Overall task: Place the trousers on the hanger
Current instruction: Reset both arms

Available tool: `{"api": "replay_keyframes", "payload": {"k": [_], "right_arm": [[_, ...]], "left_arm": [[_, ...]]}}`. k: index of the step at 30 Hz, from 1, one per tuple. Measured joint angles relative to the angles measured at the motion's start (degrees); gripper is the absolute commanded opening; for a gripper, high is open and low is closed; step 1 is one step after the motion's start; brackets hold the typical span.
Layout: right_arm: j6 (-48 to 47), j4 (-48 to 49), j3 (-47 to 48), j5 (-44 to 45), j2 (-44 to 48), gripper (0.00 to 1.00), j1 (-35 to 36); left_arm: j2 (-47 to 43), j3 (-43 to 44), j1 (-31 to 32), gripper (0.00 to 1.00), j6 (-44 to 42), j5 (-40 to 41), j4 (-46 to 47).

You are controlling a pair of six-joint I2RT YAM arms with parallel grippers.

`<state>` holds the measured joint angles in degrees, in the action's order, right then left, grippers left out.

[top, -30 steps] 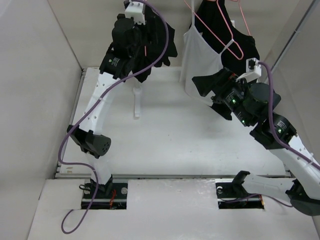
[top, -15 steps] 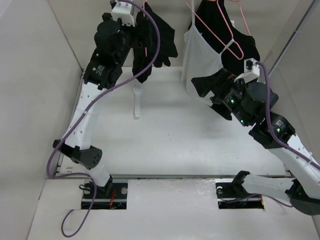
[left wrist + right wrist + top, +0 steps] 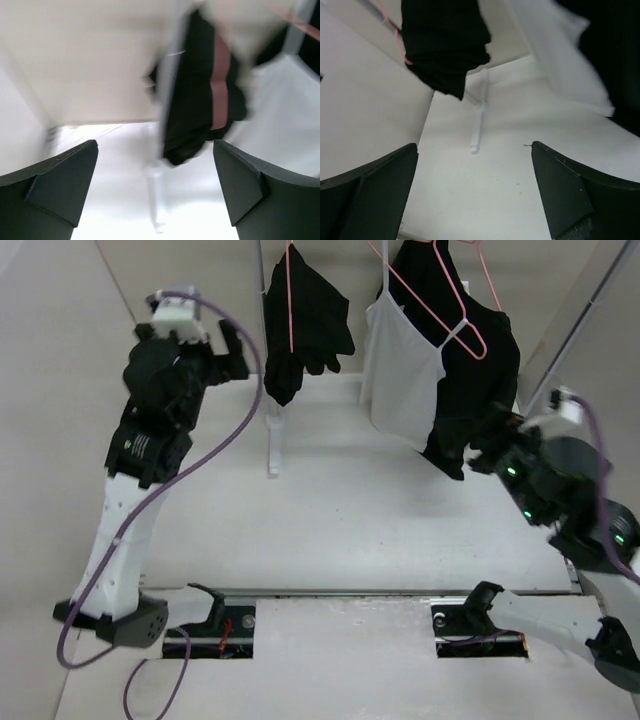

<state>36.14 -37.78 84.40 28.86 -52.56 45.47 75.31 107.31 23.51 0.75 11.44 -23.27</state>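
Trousers (image 3: 318, 320) on hanger (image 3: 290, 310), apart from both jaws

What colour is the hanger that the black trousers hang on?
Pink; the hanger shows clearest in the top external view.

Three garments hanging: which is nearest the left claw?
The black trousers, draped over the leftmost pink hanger. The white camisole and black top hang farther right.

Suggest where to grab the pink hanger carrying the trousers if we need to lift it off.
Grip the hanger on its exposed pink wire near the hook; the limp trousers hide the rest. Probably come from the left, where the open left hand faces it.
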Motion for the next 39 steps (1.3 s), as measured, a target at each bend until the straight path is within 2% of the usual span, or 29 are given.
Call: {"api": "replay_keyframes", "payload": {"k": [5,7,11,14,19,26,39], "right_arm": [[0.4,-9.4,-0.2,13.1,15.9,1.0,0.0],[2.6,-14.1,-0.1,19.2,23.5,1.0,0.0],[5.4,-19.4,0.7,27.1,38.0,1.0,0.0],[6.4,-21.4,2.1,30.3,42.8,1.0,0.0],[7.2,-27.3,4.1,31.5,38.9,1.0,0.0],[7.1,-34.0,5.9,26.7,30.0,1.0,0.0],[6.8,-36.9,7.7,22.3,29.4,1.0,0.0]], "left_arm": [[-16.2,-19.0,-6.9,1.0,0.1,11.3,2.0],[-22.1,-26.4,-7.6,1.0,0.9,14.9,2.9],[-29.6,-36.7,-10.2,1.0,3.4,17.3,2.4],[-30.5,-41.4,-12.5,1.0,5.0,17.4,1.9],[-29.7,-45.9,-13.9,1.0,6.7,16.3,0.3],[-30.0,-46.9,-15.8,1.0,8.9,13.4,-0.2],[-30.4,-48.5,-16.1,1.0,11.2,10.7,-0.2]]}}
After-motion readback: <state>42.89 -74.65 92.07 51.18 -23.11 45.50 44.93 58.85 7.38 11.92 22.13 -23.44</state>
